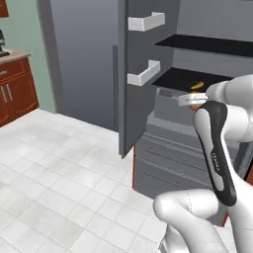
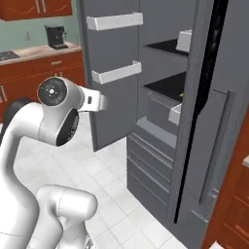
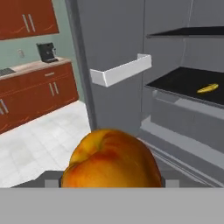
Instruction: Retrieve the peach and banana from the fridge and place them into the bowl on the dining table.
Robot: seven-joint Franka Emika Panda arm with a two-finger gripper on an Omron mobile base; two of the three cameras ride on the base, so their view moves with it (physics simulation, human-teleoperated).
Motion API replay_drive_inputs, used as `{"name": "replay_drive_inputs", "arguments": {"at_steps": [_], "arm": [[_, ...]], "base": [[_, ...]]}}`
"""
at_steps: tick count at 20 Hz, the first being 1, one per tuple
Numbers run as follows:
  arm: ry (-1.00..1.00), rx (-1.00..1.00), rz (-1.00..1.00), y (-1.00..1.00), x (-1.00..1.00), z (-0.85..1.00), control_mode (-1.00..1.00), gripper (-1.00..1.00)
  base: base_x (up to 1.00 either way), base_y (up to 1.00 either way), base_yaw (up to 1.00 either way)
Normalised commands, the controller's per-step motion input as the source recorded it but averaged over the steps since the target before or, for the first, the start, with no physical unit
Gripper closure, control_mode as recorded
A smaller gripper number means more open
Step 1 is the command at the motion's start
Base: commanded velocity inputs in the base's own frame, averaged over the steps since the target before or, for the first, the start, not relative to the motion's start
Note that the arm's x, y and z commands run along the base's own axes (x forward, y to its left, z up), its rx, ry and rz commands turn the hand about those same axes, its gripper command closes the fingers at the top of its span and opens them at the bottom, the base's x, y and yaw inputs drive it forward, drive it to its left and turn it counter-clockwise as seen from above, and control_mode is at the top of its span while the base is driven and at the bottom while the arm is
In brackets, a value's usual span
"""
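One peach (image 3: pixel 110 159) is clamped in my gripper (image 3: pixel 109 183), just outside the open fridge (image 3: pixel 175 113). Banana (image 3: pixel 207 88) lies on its lower dark shelf, near the front edge.

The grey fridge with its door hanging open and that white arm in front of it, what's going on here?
The white robot arm's pincer is closed around the round orange-red peach, held close in front of the hand camera, just outside the tall matte-grey fridge. The fridge's left door stands open, showing its white door bins and dark shelves. The small curved yellow banana lies on the lower dark shelf inside, not yet picked up.
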Motion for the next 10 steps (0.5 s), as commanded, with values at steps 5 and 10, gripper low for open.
{"name": "replay_drive_inputs", "arguments": {"at_steps": [5,10], "arm": [[0.00,0.00,0.00,0.00,0.00,0.00,1.00,1.00],[0.00,0.00,0.00,0.00,0.00,0.00,1.00,1.00]], "base": [[0.00,-0.27,0.61],[-0.04,-0.08,0.63]]}}
